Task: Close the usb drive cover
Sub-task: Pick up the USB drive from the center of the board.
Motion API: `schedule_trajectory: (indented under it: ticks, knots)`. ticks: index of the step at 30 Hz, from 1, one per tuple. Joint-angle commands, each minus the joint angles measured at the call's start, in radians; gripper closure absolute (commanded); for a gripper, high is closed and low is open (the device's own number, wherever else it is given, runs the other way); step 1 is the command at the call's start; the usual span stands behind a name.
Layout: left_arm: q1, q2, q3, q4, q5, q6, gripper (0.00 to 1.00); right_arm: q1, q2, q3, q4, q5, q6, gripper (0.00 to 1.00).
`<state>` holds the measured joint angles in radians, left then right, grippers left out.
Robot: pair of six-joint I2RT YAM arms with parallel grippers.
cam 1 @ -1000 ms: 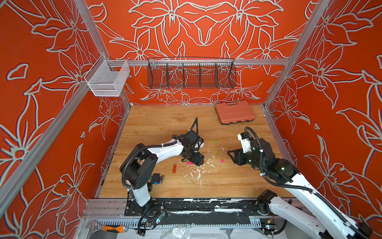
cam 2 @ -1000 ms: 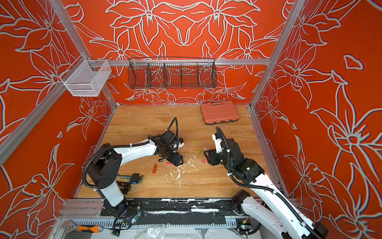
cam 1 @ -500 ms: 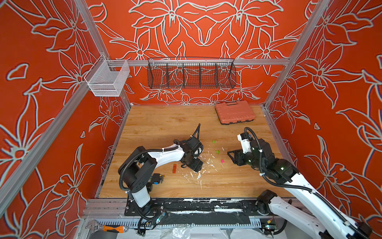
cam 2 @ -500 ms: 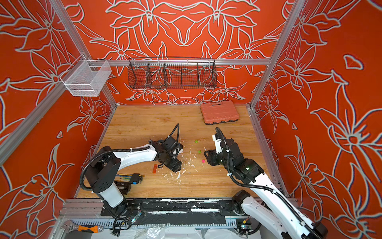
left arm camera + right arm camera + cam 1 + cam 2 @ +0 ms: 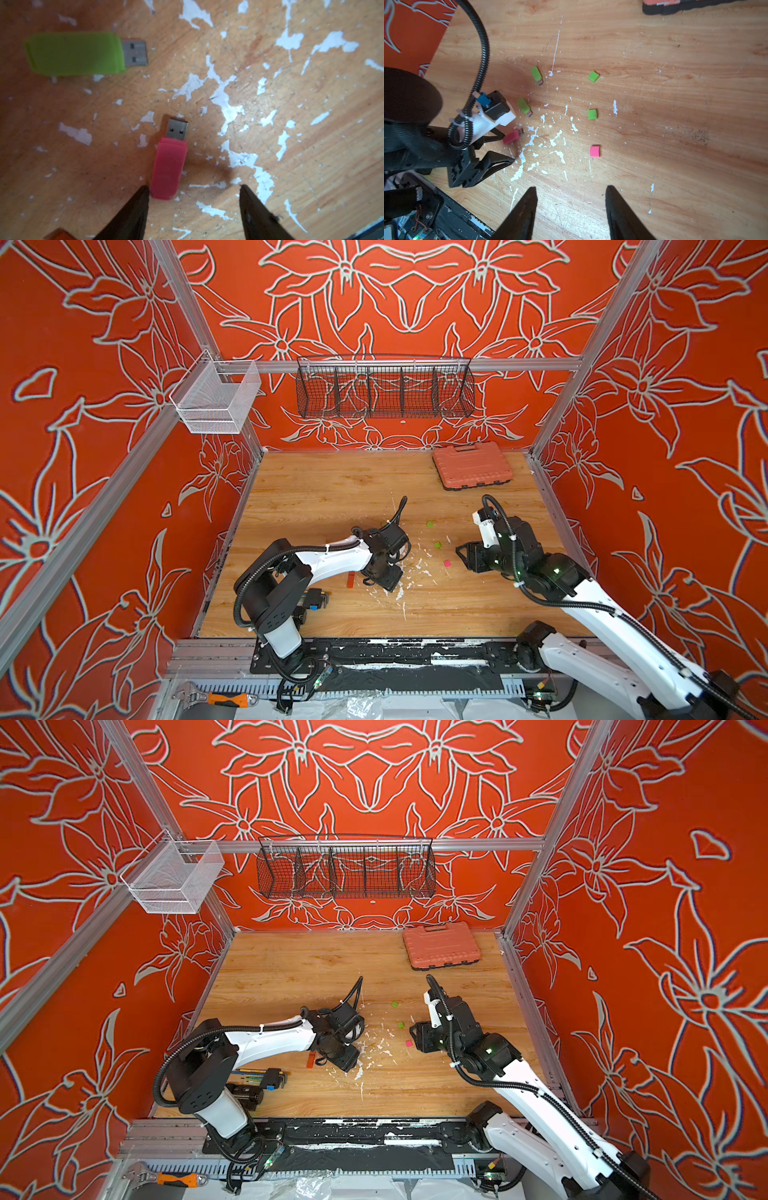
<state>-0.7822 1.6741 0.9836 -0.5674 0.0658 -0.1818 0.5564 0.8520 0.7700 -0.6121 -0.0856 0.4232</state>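
A pink usb drive (image 5: 168, 164) lies flat on the wooden table with its metal plug (image 5: 177, 130) bare. Its pink cover (image 5: 595, 151) lies apart on the table, seen in both top views (image 5: 447, 563) (image 5: 409, 1043). My left gripper (image 5: 193, 187) is open just behind the drive, and one fingertip (image 5: 143, 193) is right beside the drive's rear end. From the right wrist view the left gripper (image 5: 508, 148) stands low over the pink drive (image 5: 511, 137). My right gripper (image 5: 571, 187) is open and empty, a little short of the pink cover.
Two green drives (image 5: 536, 74) (image 5: 524, 106) with bare plugs and two green covers (image 5: 593, 76) (image 5: 592, 114) lie nearby. An orange drive (image 5: 351, 580) lies beside the left gripper. An orange tool case (image 5: 471, 466) sits at the back right. Hex keys (image 5: 266, 1077) lie front left.
The left gripper has slid toward the table's front edge and its jaws have narrowed. The right arm has barely moved.
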Motion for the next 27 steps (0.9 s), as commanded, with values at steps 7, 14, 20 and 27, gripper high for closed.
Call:
schedule_trajectory:
  ticks: [7,14,20,27]
  knots:
    - [-0.008,0.094,0.065,-0.041,-0.081,0.063,0.33,0.003,0.004,-0.004,-0.037,0.015,0.018,0.44]
    - [-0.006,0.133,0.103,-0.092,-0.065,0.057,0.56,0.004,0.044,0.001,-0.094,0.076,0.040,0.44]
    - [-0.009,0.072,0.064,-0.118,-0.019,0.012,0.57,0.003,0.157,0.027,-0.109,0.106,0.029,0.44]
    - [-0.009,0.069,0.041,-0.107,0.011,0.002,0.60,0.003,0.346,0.089,-0.089,0.114,-0.018,0.43]
